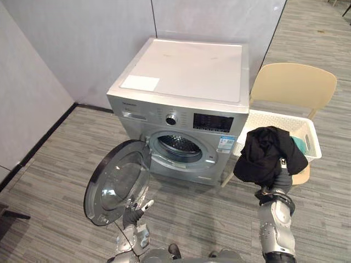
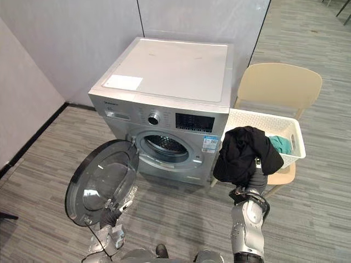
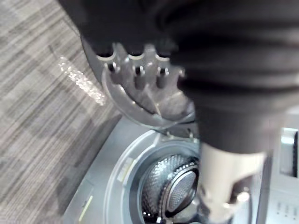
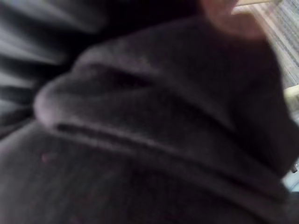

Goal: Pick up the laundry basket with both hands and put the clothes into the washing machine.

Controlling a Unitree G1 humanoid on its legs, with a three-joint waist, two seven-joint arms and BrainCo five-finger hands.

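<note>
My right hand (image 1: 281, 178) is raised at the right with a black garment (image 1: 266, 153) bunched over it; a bit of silver finger shows outside the cloth. The same black cloth (image 4: 140, 140) lies close in the right wrist view. Just behind it a white laundry basket (image 1: 308, 127) rests on a beige chair (image 1: 293, 82), with a teal garment (image 1: 299, 144) inside. The silver washing machine (image 1: 186, 71) stands in the middle, its round door (image 1: 118, 181) swung open to the left and the drum (image 1: 178, 145) exposed. My left hand (image 1: 134, 213) hangs low by the door with its fingers (image 3: 135, 70) straight.
Grey partition walls stand behind and to the left of the machine. Striped grey carpet (image 1: 208, 213) runs between the machine and me. The open door juts out over the floor at the lower left.
</note>
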